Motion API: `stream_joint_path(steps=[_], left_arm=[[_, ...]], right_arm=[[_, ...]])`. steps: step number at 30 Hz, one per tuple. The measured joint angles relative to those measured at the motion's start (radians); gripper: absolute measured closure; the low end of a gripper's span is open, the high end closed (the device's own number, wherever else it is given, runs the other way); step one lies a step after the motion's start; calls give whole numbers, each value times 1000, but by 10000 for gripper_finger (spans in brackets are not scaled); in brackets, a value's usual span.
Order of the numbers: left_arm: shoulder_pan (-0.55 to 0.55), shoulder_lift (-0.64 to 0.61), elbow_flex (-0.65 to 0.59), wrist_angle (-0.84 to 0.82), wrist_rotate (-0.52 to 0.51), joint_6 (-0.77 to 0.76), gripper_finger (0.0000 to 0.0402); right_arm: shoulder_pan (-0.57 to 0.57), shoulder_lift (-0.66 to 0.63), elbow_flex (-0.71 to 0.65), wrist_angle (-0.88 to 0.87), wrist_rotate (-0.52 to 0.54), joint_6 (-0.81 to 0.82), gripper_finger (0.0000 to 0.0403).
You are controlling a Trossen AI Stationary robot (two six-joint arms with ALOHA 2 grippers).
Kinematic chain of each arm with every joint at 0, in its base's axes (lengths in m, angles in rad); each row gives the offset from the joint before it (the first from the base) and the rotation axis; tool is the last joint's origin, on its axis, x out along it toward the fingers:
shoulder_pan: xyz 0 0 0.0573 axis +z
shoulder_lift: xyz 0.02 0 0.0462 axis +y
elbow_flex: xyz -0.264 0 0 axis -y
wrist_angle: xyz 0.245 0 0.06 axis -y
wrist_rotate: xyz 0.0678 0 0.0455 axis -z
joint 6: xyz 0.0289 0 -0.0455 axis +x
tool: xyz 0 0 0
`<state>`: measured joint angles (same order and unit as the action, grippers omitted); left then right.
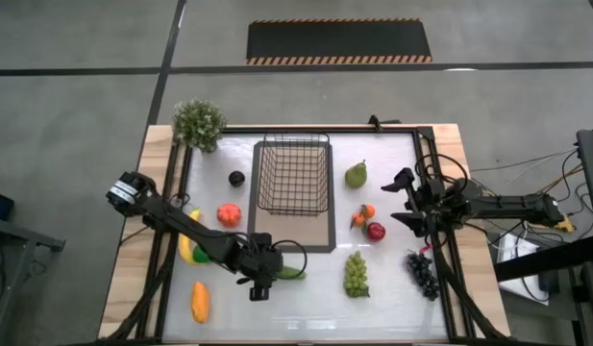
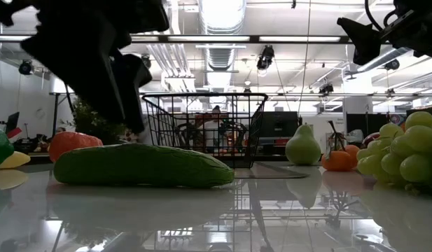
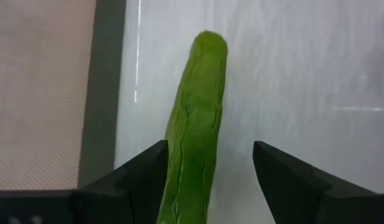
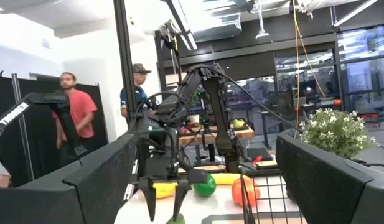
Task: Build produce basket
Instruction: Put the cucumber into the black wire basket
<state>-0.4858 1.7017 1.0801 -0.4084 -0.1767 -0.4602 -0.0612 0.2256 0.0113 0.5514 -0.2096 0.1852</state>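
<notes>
One wire basket (image 1: 294, 175) stands on one flat mat (image 1: 320, 238) on the tabletop (image 1: 306, 312). One potted plant (image 1: 199, 124) sits at a corner. Produce: one cucumber (image 2: 142, 166), one banana (image 1: 185, 249), one pear (image 1: 357, 175), one tomato (image 1: 229, 214), one red apple (image 1: 376, 231), two small orange fruits (image 1: 363, 215), one long orange piece (image 1: 200, 302), one small dark round fruit (image 1: 236, 179), one bunch of green grapes (image 1: 356, 274), one bunch of dark grapes (image 1: 423, 274). Two people (image 4: 72, 115) stand in the room behind.

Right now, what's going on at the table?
The left gripper is above the cucumber, fingers open over it, near the table's front edge. The cucumber lies flat on the table. The right gripper waits open above the right side. The basket looks empty; the other produce lies scattered around it.
</notes>
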Motion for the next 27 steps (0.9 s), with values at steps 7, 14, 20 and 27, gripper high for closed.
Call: stream_joint_path(steps=[7, 14, 20, 27], left_arm=[[9, 40, -1, 3, -21, 6, 183], [10, 65, -1, 6, -24, 6, 183], [11, 65, -1, 7, -39, 46, 198], [11, 65, -1, 7, -38, 56, 262]], right_arm=[[0, -1, 0, 3, 0, 0, 35], [0, -1, 0, 4, 0, -2, 35], [0, -1, 0, 5, 0, -18, 35], [0, -2, 0, 5, 0, -19, 35]])
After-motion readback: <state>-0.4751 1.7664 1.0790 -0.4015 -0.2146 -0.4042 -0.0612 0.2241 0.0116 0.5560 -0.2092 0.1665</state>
